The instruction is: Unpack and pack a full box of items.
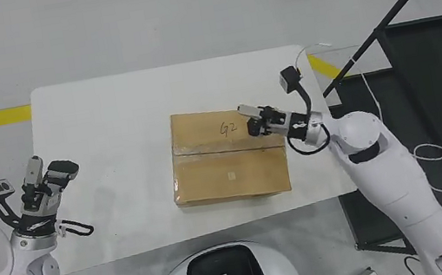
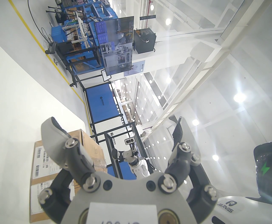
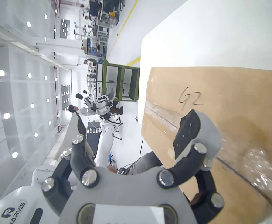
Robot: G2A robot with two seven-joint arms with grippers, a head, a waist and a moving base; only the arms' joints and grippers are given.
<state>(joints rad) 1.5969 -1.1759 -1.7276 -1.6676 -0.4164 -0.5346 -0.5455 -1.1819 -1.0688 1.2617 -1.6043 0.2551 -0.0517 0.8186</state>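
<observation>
Closed, taped cardboard box [image 1: 230,167] lies mid white table [image 1: 105,130]. Right gripper [image 1: 247,121] hovers over box's far right part, jaws wide apart, empty. Left gripper [image 1: 48,171] at table's left edge, well apart from box, jaws wide, empty.

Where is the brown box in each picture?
Top view: the box sits in the table's middle, under the right gripper.
Left wrist view: behind one finger of the left gripper.
Right wrist view: close up, behind one of that gripper's fingers.
Shared landmark: the taped seam across its lid.
</observation>
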